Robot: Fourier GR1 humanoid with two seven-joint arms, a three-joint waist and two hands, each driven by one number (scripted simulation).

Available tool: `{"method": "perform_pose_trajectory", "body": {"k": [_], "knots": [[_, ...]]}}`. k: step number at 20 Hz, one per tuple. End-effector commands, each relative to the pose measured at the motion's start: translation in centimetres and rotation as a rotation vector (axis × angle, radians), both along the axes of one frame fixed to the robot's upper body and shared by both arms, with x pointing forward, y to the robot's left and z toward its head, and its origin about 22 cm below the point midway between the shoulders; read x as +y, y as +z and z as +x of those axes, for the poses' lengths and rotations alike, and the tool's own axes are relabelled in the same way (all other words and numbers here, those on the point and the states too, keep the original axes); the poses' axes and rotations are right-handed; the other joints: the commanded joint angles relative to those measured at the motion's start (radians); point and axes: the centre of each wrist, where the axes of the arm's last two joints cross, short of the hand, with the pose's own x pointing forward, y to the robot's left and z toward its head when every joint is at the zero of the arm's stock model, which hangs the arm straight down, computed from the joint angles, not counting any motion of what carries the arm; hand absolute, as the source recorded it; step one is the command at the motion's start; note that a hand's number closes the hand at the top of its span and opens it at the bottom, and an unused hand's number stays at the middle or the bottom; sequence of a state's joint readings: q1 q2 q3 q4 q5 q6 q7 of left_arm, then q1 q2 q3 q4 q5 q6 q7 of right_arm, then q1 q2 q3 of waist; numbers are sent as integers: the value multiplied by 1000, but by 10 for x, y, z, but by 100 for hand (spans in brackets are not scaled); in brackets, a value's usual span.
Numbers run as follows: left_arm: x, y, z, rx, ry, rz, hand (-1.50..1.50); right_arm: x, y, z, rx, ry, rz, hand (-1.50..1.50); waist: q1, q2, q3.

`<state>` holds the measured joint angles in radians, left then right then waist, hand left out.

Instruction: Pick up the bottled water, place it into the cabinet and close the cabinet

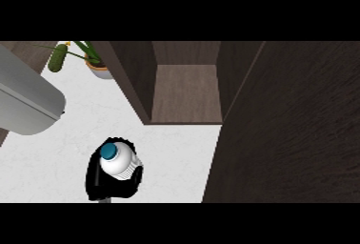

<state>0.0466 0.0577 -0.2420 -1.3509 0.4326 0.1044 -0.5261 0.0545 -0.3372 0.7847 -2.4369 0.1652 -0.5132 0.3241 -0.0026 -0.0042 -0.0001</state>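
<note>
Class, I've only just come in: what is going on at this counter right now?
A black robot hand, coming in from the lower edge, is curled round a bottled water with a blue cap, holding it above the white counter. Ahead, the dark wooden cabinet stands open, its door swung out to the right. The bottle isn't inside yet. A potted plant sits at the back.
</note>
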Motion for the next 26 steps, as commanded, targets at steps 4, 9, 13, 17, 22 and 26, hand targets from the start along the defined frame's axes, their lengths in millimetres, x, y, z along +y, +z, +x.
{"method": "perform_pose_trajectory", "body": {"k": [4, 9, 13, 17, 22, 26], "knots": [[-26, 23, 14, -56, -12, 26, 150, -14, 23, -20, -61, -9, 14, -150, -5, 2, 0], [-42, 78, 31, -55, -27, 39, 150, -3, 18, -19, -51, -24, 28, -150, -4, 0, 0], [-72, 90, 41, -40, -45, 49, 150, -17, 22, -31, -56, -13, 17, -150, -12, 1, 0], [-99, 115, 62, -66, -30, 86, 150, -20, 17, -19, -70, -4, 15, -150, -14, 3, 0], [-98, 119, 85, -93, 28, 119, 150, -12, 22, -24, -62, -5, 53, -150, -12, 2, -1], [-107, 144, 116, -65, 43, 179, 150, -9, 12, -18, -49, -14, 22, -150, -13, 3, 0]]}}
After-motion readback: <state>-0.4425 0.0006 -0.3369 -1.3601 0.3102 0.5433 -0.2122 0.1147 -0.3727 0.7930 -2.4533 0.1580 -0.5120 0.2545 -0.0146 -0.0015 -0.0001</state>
